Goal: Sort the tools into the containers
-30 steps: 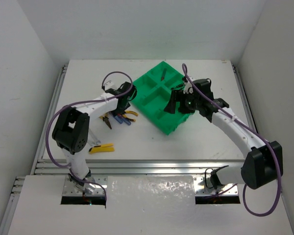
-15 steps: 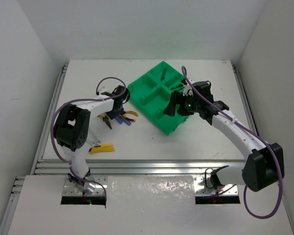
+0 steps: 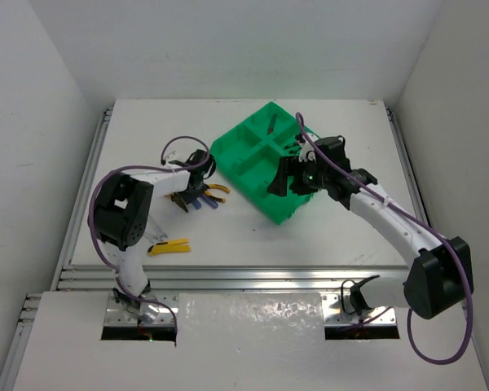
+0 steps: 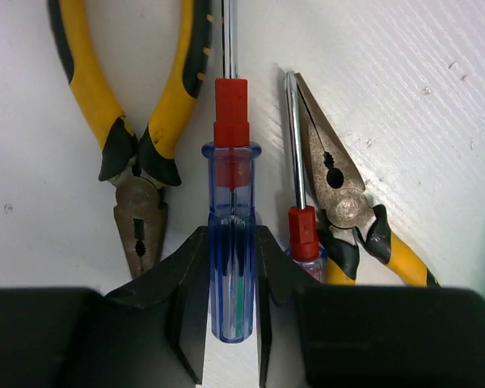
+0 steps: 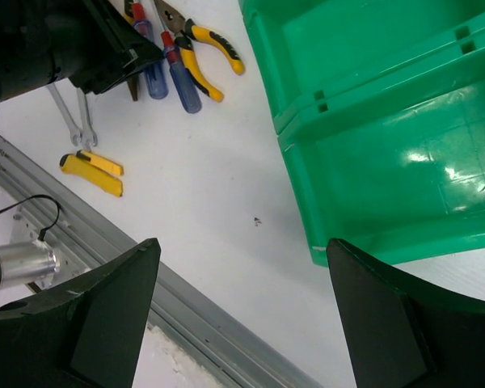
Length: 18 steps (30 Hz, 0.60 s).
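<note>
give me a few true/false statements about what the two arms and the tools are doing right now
1. The left gripper is closed on the blue screwdriver by its handle. True.
2. The right gripper holds pliers. False: it is open and empty, over the edge of the green tray.
3. Beside that screwdriver lie yellow pliers, flat on the table. True.
4. The yellow knife lies in the tray. False: it lies on the table, near the front edge.

yellow pliers (image 4: 137, 162), second screwdriver (image 4: 301, 230), both tight beside blue screwdriver (image 4: 230, 202)
</note>
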Available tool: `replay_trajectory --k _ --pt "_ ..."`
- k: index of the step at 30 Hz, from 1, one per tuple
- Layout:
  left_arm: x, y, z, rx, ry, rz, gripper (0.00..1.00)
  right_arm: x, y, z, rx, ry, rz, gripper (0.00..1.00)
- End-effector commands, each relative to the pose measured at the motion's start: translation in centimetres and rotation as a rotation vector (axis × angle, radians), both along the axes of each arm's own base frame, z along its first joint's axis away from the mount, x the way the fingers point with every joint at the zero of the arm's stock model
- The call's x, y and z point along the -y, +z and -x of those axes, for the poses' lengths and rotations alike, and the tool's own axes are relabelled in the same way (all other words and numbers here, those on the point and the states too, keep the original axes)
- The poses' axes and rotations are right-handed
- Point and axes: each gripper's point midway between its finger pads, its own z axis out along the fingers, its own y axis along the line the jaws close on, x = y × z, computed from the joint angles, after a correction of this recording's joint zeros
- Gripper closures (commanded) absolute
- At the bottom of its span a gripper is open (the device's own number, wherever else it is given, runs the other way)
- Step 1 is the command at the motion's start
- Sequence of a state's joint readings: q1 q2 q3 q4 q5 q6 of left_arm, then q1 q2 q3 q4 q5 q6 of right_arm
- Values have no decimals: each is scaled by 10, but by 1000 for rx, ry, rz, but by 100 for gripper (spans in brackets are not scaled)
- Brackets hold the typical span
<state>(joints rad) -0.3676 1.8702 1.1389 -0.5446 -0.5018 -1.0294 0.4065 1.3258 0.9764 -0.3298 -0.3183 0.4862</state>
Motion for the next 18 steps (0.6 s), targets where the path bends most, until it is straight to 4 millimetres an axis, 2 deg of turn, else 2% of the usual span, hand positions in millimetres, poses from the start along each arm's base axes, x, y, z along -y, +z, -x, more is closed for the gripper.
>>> replay_trajectory --k 1,2,4,5,6,7,9,10,11,12,13,15,16,17,18 --pt "7 -10 6 -9 -25 50 86 -14 17 -6 57 37 -36 17" --pt "7 -6 9 -1 -32 53 93 -17 19 -6 63 47 -54 16" --pt "7 2 12 20 -38 67 96 -32 24 3 53 123 -130 15" --pt "8 13 14 45 -67 77 100 -40 32 3 72 152 -182 13" --pt "14 22 11 77 -93 100 100 -46 29 6 58 184 -219 10" --pt "17 41 10 131 -123 118 100 -57 35 17 24 246 -293 1" --pt "30 65 7 206 -220 123 100 -66 41 14 38 268 -354 1" --pt "35 86 10 266 -247 144 100 -71 38 13 4 259 -382 1" --pt "49 102 7 332 -314 161 100 -76 41 9 31 260 -405 1" --pt "63 117 18 381 -382 210 100 -80 39 7 4 235 -429 1" --pt "69 124 21 418 -420 243 100 -81 37 1 0 204 -444 1" --pt "99 152 26 549 -573 340 100 -80 36 -18 0 105 -455 3" --pt "102 154 40 585 -619 371 100 -82 37 -24 -27 64 -479 3" --pt "112 174 38 684 -658 420 100 -83 37 -35 -26 18 -489 6" --pt "121 177 47 694 -712 472 100 -84 38 -40 -33 -7 -504 7"
